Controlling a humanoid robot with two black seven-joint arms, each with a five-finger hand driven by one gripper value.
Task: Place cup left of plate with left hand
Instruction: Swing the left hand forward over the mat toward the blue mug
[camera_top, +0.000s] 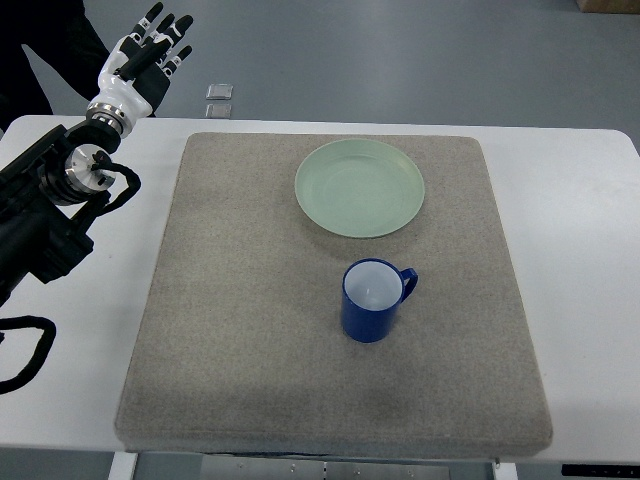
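At the far left corner, the left hand (145, 55) is waiting, fingers (165, 30) spread and empty.
Next it is needing to reach the blue cup (372, 300) below the plate (359, 187).

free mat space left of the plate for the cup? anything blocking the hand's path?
Bare mat runs from the plate to the mat's left edge, wide open. The cup stands nearer than the plate, clear of that patch. Left hand is off the far-left corner, fingers open.
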